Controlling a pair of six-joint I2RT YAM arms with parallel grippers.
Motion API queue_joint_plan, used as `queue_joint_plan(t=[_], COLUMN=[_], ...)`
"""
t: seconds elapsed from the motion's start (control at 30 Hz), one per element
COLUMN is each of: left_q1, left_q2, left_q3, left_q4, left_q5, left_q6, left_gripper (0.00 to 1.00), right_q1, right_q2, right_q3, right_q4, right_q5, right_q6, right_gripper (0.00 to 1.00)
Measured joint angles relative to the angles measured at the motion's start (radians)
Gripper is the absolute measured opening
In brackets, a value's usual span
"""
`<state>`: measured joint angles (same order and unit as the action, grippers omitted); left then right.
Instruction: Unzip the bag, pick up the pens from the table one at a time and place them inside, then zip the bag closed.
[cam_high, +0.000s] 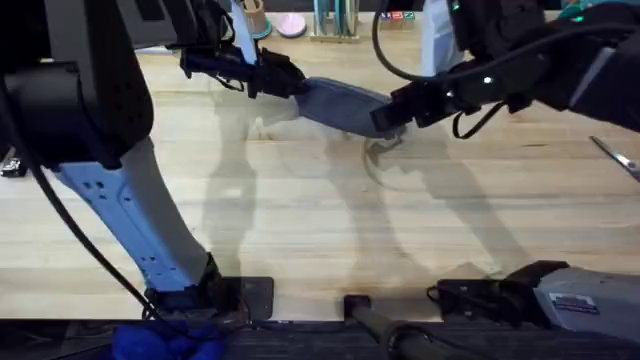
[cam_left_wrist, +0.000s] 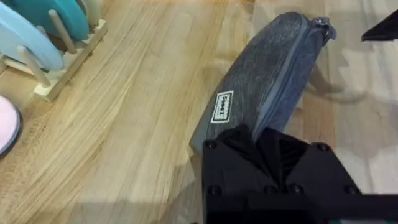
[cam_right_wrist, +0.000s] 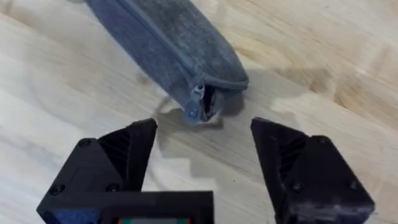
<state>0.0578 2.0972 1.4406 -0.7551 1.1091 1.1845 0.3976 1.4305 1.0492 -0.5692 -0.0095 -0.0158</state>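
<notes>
left fingers (cam_left_wrist: 261, 146): black, clamped onto the near end of the bag (cam_left_wrist: 267, 81); in the left wrist view the fabric disappears between them. in the overhead view the left gripper (cam_high: 285, 80) meets the bag (cam_high: 340, 102) at its left end.

right fingers (cam_right_wrist: 134, 146): released, spread wide with bare wood between them. the right gripper (cam_right_wrist: 205, 152) sits just short of the bag's other end, not touching it. the zipper pull (cam_right_wrist: 196, 102) hangs at that end of the bag (cam_right_wrist: 168, 37), just ahead of the gap. in the overhead view the right gripper (cam_high: 385, 118) is at the bag's right end.

bag: grey-blue fabric pouch, held above the surface (cam_high: 300, 230) toward the far middle, stretched between the two grippers, angled. the zipper runs along its length and looks closed along what shows; a small white label (cam_left_wrist: 222, 106) shows on the side near the left fingers.

beyond: wooden rack (cam_left_wrist: 62, 56) with teal and light blue discs stands on the surface well apart from the bag; a pink round thing (cam_left_wrist: 6, 127) sits near it. metal scissors (cam_high: 618, 155) lie at the right edge of the surface in the overhead view.
</notes>
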Motion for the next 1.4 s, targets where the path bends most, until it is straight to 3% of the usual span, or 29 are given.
queue_joint_plan(t=[0.27,0.73,1.23,1.4], left_q1=[0.0,0.0,0.0,0.0], left_q2=[0.0,0.0,0.0,0.0], left_q3=[0.0,0.0,0.0,0.0], left_q4=[0.0,0.0,0.0,0.0], left_q5=[0.0,0.0,0.0,0.0], left_q6=[0.0,0.0,0.0,0.0], left_gripper=[0.041,0.041,0.041,0.041], right_q1=[0.048,0.054,0.054,0.057], right_q2=[0.033,0.105,0.114,0.114], right_q3=[0.0,0.001,0.001,0.001], right_q4=[0.021,0.079,0.093,0.094], right_q5=[0.089,0.104,0.111,0.108], right_q6=[0.079,0.147,0.151,0.151], right_gripper=[0.918,0.904,0.463,0.217])
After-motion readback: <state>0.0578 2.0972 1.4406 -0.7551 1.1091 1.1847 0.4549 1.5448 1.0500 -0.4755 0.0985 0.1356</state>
